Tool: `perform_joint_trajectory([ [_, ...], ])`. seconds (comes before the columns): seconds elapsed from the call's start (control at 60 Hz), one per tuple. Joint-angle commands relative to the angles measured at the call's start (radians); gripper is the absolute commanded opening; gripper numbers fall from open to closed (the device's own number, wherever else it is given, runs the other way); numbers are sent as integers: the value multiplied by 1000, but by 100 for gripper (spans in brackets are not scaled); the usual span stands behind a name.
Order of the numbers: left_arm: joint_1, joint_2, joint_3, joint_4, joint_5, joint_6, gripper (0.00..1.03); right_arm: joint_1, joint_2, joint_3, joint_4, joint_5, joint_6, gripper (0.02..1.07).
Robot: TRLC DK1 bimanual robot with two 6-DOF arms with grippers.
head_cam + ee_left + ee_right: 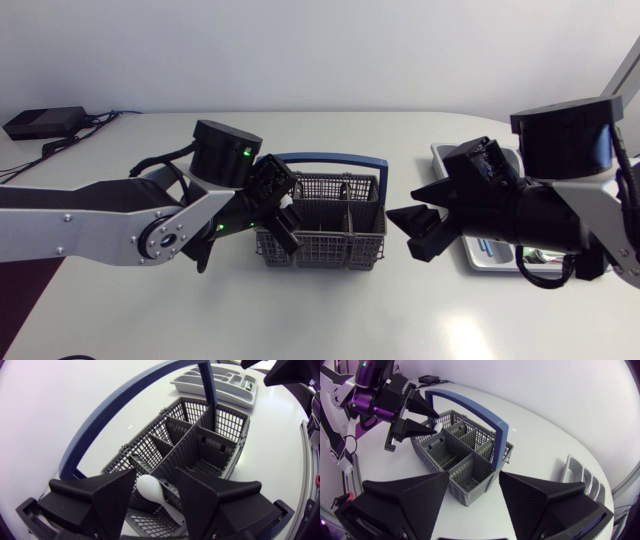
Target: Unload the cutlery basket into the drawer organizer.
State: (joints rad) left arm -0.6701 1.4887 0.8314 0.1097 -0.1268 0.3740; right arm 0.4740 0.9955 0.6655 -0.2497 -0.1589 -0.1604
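The grey cutlery basket [335, 225] with a blue hoop handle [325, 158] stands mid-table. My left gripper [285, 208] hangs over its left end, open. In the left wrist view a white spoon [150, 491] stands in the basket's [200, 440] near compartment, between the spread fingers [112, 495] of my left gripper [155, 472]; I cannot see both touching it. My right gripper [402, 235] is just right of the basket, open and empty, and in its own view the right gripper [474, 475] faces the basket [455, 455]. The grey drawer organizer [442, 153] lies under my right arm.
The organizer [220, 380] lies beyond the basket's far end in the left wrist view and holds a few small items. Bare white tabletop surrounds the basket at front and back. A black box with cables [42, 122] sits at the table's far left corner.
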Motion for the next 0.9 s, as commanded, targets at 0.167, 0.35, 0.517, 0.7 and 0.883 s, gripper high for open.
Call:
perform_joint_trajectory([
  [0.167, 67, -130, -54, -47, 61, 28, 58, 104, 68, 11, 44, 32, 4, 75],
  [0.35, 184, -192, -84, -165, 257, 88, 58, 190, 212, 89, 107, 48, 28, 75],
  [0.517, 241, -200, -110, -212, 383, 164, 58, 235, 365, 178, 175, 44, 62, 75],
  [0.7, 271, -202, -126, -214, 438, 217, 60, 262, 514, 253, 259, 36, 107, 75],
  [0.883, 305, -214, -138, -222, 497, 249, 60, 282, 634, 307, 322, 45, 165, 75],
])
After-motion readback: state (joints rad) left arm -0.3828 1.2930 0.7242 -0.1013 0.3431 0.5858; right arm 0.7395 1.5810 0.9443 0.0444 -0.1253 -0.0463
